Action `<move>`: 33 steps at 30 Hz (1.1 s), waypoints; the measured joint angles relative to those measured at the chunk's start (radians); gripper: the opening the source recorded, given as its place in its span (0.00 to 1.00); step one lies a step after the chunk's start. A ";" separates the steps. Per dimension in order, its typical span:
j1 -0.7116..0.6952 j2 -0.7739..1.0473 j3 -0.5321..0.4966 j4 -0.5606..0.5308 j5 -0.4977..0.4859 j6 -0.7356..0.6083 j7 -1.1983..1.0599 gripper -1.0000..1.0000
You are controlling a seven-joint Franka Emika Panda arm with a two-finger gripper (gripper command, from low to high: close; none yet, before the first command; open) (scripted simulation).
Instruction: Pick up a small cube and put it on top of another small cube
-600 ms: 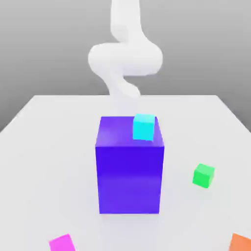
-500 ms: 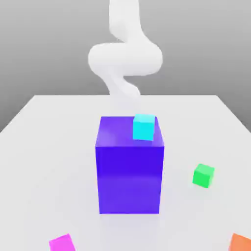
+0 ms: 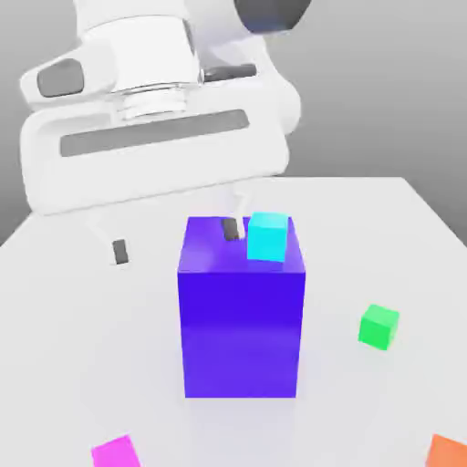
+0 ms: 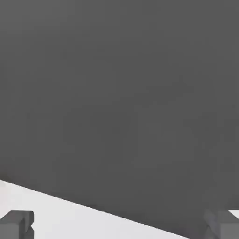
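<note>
Two fingertips on the pincer (image 3: 177, 241), spread wide apart, nothing between them. It hangs above the bench (image 3: 82, 337), toward the exterior view's left, one fingertip overlapping the top of the blue-violet block (image 3: 242, 333) in that view; can't tell if they touch. Magenta cube (image 3: 117, 453) sits on the bench, near edge, exterior view's left, partly cut off by the frame. Green cube (image 3: 378, 326) on the bench too, right of the block, bare on top. Cyan cube (image 3: 267, 236) on top of the block. Orange cube (image 3: 447, 452) at the near right corner, also cut off.
</note>
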 joint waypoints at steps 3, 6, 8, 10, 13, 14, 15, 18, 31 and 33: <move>-0.017 0.105 -0.004 0.002 0.028 0.028 -0.086 0.50; -0.036 0.204 -0.003 0.003 0.036 0.060 -0.158 0.50; -0.047 0.266 -0.005 0.002 0.030 0.084 -0.198 0.50; -0.059 0.325 -0.009 0.001 0.014 0.110 -0.232 0.50; -0.071 0.409 -0.025 -0.001 -0.026 0.151 -0.270 0.50; -0.079 0.441 -0.020 0.003 -0.026 0.171 -0.284 0.50; -0.090 0.476 -0.008 0.009 -0.013 0.196 -0.299 0.50; -0.138 0.581 0.049 0.034 0.035 0.273 -0.340 0.00; -0.054 0.446 -0.020 -0.010 -0.056 0.175 -0.244 0.00; 0.000 0.404 0.014 -0.057 -0.078 0.176 -0.243 0.00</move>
